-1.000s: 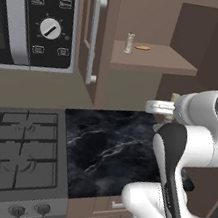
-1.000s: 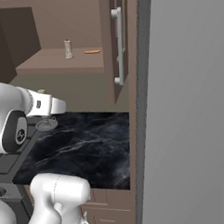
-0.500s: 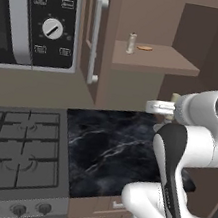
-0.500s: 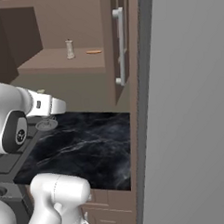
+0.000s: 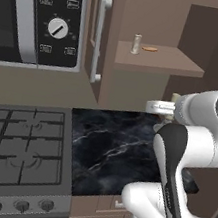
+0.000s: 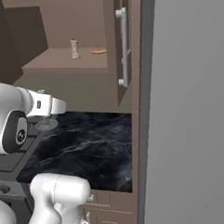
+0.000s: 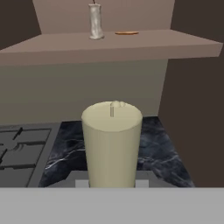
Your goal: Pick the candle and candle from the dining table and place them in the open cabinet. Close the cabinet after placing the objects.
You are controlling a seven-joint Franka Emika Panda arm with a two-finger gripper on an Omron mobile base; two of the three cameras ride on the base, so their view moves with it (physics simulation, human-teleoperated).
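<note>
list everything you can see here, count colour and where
candle: 1, cream, short stub, held upright in the pincer above the counter
slim candle: 1, pale, upright on the cabinet shelf
flat item: 1, orange-brown, on the shelf beside the slim candle; too small to identify
cabinet: 1, brown wood, open, silver bar handle on its door
counter top: 1, black with white veins, below the cabinet
stove: 1, grey gas, left of the counter top
microwave: 1, black, above the stove
pincer: 1, shut on the candle
arm: 1, white with dark joints
</note>
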